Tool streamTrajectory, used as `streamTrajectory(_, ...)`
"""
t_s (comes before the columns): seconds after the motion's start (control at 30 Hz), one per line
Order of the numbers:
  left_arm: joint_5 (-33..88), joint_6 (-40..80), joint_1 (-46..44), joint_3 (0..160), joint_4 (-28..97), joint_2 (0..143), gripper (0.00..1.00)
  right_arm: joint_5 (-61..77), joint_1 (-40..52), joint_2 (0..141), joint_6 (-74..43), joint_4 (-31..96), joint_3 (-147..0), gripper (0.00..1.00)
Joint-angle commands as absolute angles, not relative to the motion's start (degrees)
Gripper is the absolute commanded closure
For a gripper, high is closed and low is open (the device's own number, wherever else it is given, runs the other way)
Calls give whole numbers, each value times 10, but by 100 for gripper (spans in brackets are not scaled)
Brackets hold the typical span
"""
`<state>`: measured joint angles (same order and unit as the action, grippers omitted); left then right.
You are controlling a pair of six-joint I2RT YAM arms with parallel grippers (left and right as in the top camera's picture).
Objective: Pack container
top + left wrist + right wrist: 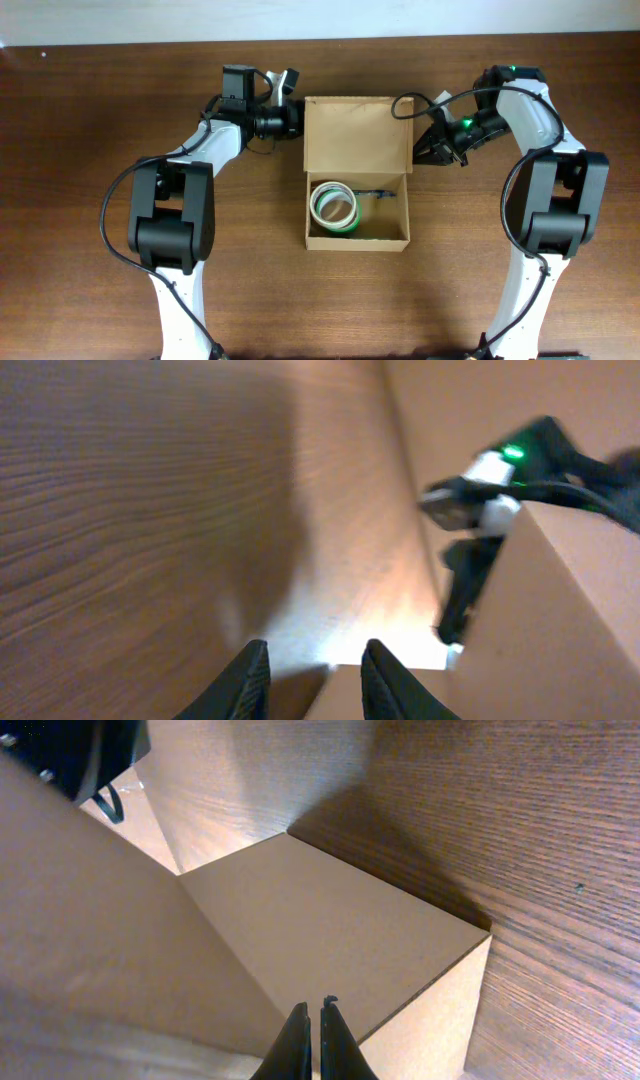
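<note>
The container, a tan cardboard box, stands open mid-table with its flap lid lying back toward the far side. Inside it lie green-and-white tape rolls at the left. My left gripper is at the lid's left edge. In the left wrist view its jaws stand open, with a cardboard edge low between them. My right gripper is at the lid's right edge. In the right wrist view it is shut, its tips over the tan flap with nothing between them.
A small dark item lies inside the box at the right. Brown wooden table surrounds the box on all sides. A pale wall strip runs along the far edge. The right arm shows in the left wrist view.
</note>
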<state>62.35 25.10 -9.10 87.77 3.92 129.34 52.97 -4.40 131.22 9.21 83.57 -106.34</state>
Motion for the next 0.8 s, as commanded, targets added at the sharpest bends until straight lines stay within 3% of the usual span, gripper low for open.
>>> streamTrajectory(0.0,716,264,-93,886,20,1299,70,533,-46,1316,101,837,-1075,96)
streamTrajectory(0.5,902,279,-93,886,-11,1299,75,533,-106,1316,103,843,-1075,96)
streamTrajectory(0.67,902,290,-93,886,-8,1299,75,533,-146,1316,109,859,-1080,79)
streamTrajectory(0.77,902,301,-95,886,-8,1299,75,533,-171,1316,123,883,-1096,75)
